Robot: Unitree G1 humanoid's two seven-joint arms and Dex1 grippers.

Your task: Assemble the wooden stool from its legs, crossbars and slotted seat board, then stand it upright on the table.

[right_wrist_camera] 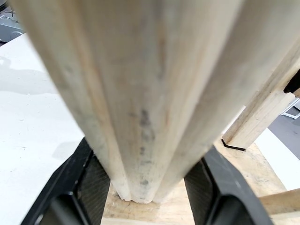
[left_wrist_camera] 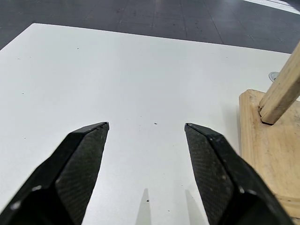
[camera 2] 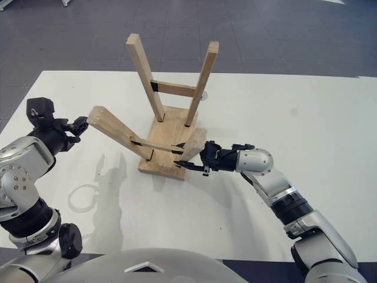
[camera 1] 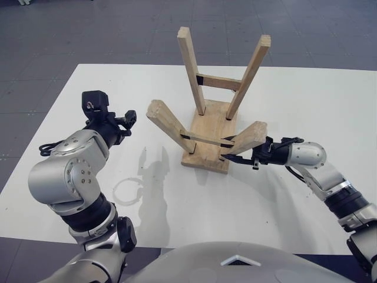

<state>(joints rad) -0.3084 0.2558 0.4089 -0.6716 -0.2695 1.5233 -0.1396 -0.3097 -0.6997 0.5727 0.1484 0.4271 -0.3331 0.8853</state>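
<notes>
a white table (camera 1: 306, 106) carries the wooden seat board (camera 1: 210, 122), lying flat near its middle.

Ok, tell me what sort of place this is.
Probably a robotics lab or test hall: a plain white table, grey tiled floor stretching behind it, and an upturned wooden stool, one leg held in the right claw.

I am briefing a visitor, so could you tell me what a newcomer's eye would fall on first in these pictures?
The stool stands upside down mid-table, its seat board flat on the white table and four legs pointing up, the near pair splayed outward. The right gripper clasps the near right leg low down, while the left gripper hangs open beside the near left leg, holding nothing.
</notes>
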